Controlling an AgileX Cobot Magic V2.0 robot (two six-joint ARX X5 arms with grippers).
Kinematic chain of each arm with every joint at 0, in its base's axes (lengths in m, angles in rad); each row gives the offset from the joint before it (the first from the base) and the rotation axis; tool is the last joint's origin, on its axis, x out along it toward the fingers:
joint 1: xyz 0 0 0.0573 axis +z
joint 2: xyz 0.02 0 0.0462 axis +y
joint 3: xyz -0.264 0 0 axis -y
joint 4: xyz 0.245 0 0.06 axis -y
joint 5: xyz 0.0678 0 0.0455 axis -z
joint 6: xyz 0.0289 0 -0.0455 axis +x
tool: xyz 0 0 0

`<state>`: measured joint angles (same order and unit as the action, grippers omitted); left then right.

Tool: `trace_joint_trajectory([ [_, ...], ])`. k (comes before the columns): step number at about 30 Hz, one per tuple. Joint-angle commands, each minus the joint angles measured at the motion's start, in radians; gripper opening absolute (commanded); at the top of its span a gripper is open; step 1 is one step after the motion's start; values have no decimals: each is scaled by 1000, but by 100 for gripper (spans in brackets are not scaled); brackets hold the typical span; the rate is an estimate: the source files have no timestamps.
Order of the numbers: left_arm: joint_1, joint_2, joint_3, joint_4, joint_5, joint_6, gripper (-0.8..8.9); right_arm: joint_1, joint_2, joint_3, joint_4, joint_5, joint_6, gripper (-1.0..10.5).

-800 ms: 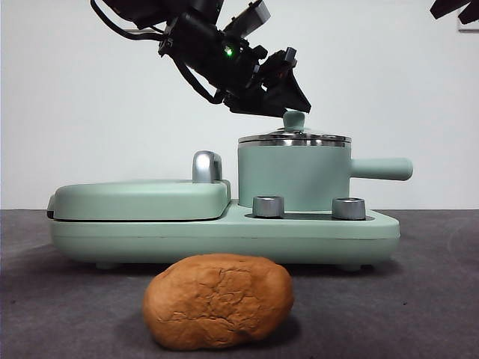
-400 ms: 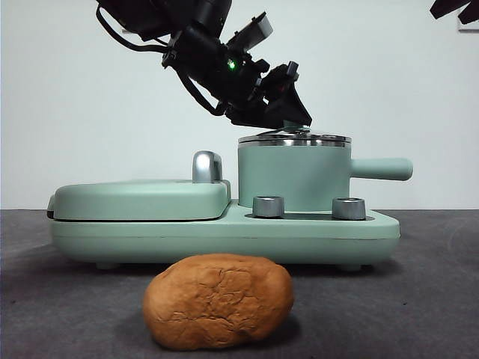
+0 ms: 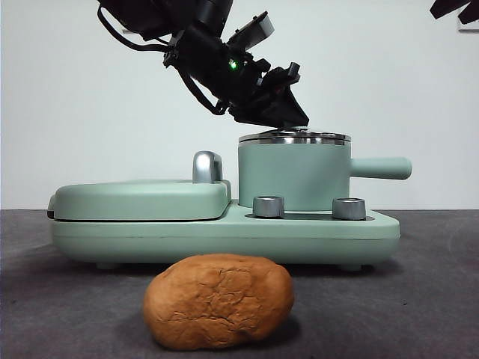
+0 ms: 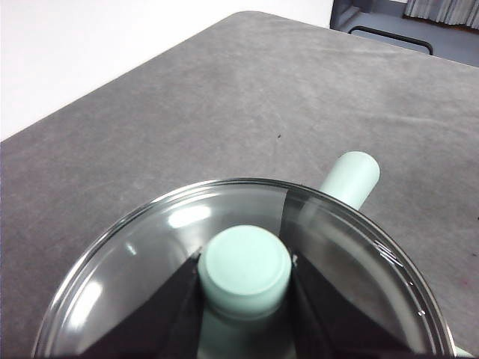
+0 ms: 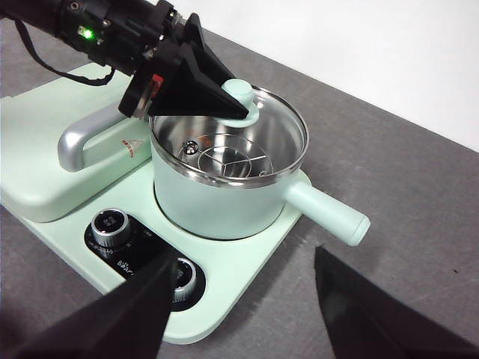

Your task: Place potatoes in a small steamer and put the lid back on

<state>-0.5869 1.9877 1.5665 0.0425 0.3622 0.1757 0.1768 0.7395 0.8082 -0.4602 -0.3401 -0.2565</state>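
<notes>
The left gripper (image 4: 245, 299) is clamped on the lid (image 4: 150, 254) knob; the small steamer (image 3: 293, 173) sits directly beneath. The right gripper (image 5: 243, 314) jaws stand apart.

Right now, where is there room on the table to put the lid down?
Bare grey table lies beyond the steamer's handle, and beside the potato in front. It is crowded at the steamer: the left gripper straddles the lid knob, with the griddle alongside.
</notes>
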Motion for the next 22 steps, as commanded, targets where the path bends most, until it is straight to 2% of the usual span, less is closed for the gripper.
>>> trace_joint_trajectory([
  [1,-4,27,26,0,-8,-9,7,3,4,21,10,0,13,290],
  [22,-10,-84,26,-13,-8,2,7,3,4,21,10,0,13,290],
])
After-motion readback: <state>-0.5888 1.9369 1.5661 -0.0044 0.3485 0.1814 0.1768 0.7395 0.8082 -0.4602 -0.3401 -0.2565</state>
